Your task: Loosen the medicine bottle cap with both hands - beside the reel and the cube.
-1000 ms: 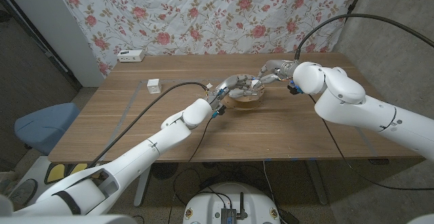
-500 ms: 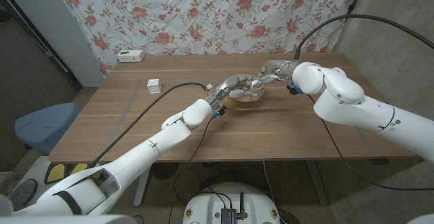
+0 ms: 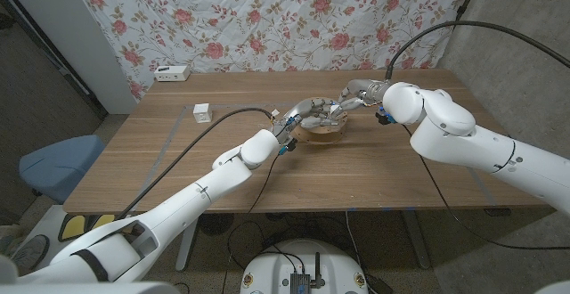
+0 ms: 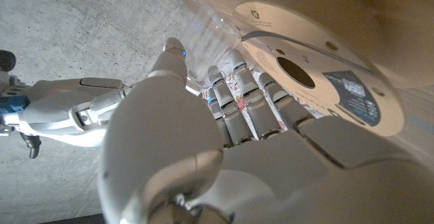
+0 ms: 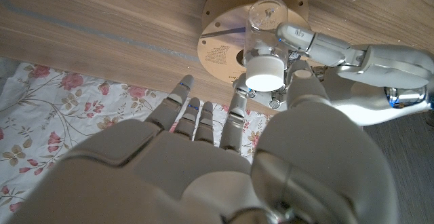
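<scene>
- Fingers (image 4: 234, 88) of left hand (image 3: 303, 114) are wrapped round the clear medicine bottle (image 5: 264, 27); in the left wrist view they curl against its transparent wall, so the body is gripped.
- Right hand (image 3: 349, 98) is held just beside the bottle's top; in the right wrist view its fingers (image 5: 193, 115) are spread w/ the thumb near the white cap (image 5: 264, 73). Whether the cap is actually pinched cannot be told.
- Bottle is held above the pale round reel (image 3: 322, 130), approx. mid-table toward the far side; its cap end faces the right hand.
- Small white cube (image 3: 202, 111) sits on the wooden table (image 3: 374, 169), well apart, on the left-arm side.
- Step in hand, as judged: bottle is braced by the left hand, cap is being approached or engaged by the right; loosening is not shown as done, cap is seated on the neck.
- Next move calls for: right fingers closed firmly round the cap, then a twist against the left hand's hold, w/ bottle kept from slipping in the grip.
- Writing: reel face carries a dark label (image 4: 349, 91) and printed text, plus a recycling-type mark near its rim; too small and blurred to be read. No brand is legible on the bottle.
</scene>
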{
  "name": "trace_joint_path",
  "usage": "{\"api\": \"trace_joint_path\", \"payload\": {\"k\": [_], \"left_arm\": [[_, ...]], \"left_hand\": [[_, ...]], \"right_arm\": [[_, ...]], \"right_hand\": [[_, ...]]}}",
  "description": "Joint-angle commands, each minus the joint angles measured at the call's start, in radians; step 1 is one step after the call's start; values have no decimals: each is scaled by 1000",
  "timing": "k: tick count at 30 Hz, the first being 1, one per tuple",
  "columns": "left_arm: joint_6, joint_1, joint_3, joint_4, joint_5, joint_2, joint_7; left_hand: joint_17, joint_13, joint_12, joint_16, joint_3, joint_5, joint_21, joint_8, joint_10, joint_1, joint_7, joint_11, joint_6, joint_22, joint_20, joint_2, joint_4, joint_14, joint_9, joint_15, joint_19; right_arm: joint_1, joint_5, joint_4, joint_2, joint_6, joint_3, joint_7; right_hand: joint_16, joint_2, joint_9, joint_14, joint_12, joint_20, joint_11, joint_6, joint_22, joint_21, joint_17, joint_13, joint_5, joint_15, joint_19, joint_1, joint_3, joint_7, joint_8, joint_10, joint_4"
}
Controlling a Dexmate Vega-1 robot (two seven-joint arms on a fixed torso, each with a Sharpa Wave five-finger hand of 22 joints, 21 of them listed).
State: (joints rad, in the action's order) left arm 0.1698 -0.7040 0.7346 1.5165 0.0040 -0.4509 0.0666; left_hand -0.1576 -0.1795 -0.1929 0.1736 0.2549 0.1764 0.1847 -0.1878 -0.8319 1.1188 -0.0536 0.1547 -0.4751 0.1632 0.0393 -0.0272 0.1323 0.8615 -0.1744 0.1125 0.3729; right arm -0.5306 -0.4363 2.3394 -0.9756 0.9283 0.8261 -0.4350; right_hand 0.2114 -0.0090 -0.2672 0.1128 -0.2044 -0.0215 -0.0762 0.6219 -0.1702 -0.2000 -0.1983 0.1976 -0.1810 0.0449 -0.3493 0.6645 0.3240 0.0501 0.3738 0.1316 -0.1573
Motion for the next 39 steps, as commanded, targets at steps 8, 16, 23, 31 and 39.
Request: {"api": "trace_joint_path", "payload": {"k": [8, 16, 23, 31, 39], "left_arm": [[16, 12, 4, -21, -6, 6, -11], [17, 11, 4, -19, -5, 6, -11], [13, 7, 4, -14, -7, 4, -12], [11, 4, 3, -10, -7, 2, -11], [11, 5, 4, -11, -9, 2, -15]], "left_hand": [[-3, -4, -5, -2, 13, 4, 0, 5, -10, 3, -2, 2, -6, 2, 27, -11, 3, 8, -3, 97, -1], [-3, -4, -5, -2, 15, 3, 0, 5, -10, 2, -2, 1, -6, 2, 26, -10, 5, 8, -3, 97, -1], [-3, -4, -4, -1, 17, 3, 0, 5, -9, -1, -4, 1, -6, 2, 27, -10, 4, 9, -3, 95, -1], [-3, -4, -4, -2, 19, 3, 0, 6, -9, -3, -5, 2, -5, 2, 26, -9, 4, 9, -3, 96, 0], [-3, -4, -3, -1, 22, 3, 0, 6, -7, -5, -5, -2, -5, 2, 26, -11, 4, 10, -3, 96, 0]], "right_arm": [[4, -30, -15, 12, 4, 15, 15], [-1, -37, -15, 13, 6, 14, 17], [-4, -41, -15, 12, 7, 12, 15], [-12, -38, -17, 14, 5, 7, 24], [-17, -37, -18, 15, 2, 4, 28]], "right_hand": [[11, 10, -9, 19, -9, 5, 0, 36, -3, -7, -2, 3, 0, -6, -20, 13, 5, 12, 23, 25, 2], [13, 15, -13, 25, -9, 8, 3, 47, -3, -10, -3, 3, 0, -13, -33, 20, 7, 18, 32, 32, 1], [14, 21, -17, 31, -10, 9, 4, 61, -3, -10, -3, 3, 1, -15, -39, 28, 10, 22, 42, 41, -1], [15, 26, -20, 35, -10, 11, 5, 75, -3, -10, -4, 3, 0, -17, -44, 38, 15, 29, 51, 46, -3], [16, 35, -20, 43, -10, 13, 10, 88, -3, -9, -3, 3, -1, -28, -49, 60, 23, 40, 59, 55, -9]]}}
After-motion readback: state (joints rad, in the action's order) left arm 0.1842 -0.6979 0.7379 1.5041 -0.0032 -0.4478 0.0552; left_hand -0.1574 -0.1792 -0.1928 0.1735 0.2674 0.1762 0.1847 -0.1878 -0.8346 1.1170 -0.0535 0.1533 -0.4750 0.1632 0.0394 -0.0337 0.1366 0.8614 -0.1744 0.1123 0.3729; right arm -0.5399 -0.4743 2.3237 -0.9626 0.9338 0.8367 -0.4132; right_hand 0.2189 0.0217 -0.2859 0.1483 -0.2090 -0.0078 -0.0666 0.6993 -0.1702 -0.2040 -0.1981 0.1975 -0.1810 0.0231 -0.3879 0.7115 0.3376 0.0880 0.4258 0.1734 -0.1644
